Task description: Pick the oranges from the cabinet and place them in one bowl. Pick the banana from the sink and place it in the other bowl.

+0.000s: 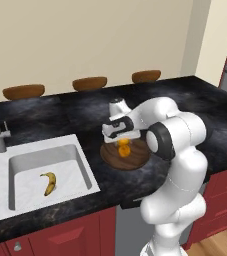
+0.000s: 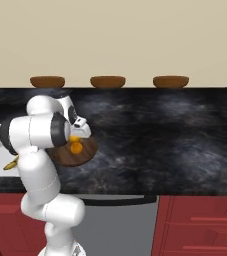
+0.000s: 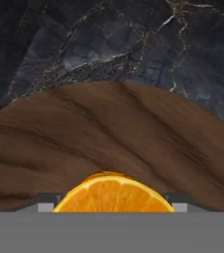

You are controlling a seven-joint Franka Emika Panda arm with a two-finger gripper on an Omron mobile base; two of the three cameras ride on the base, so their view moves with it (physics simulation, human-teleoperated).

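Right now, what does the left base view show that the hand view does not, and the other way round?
Left base view: the curved yellow banana lying in the white-grey sink, and three brown stool tops. Hand view: the cut face of the bright orange fruit, close up. Both: the orange over the wide dark brown wooden bowl on the black marbled counter.
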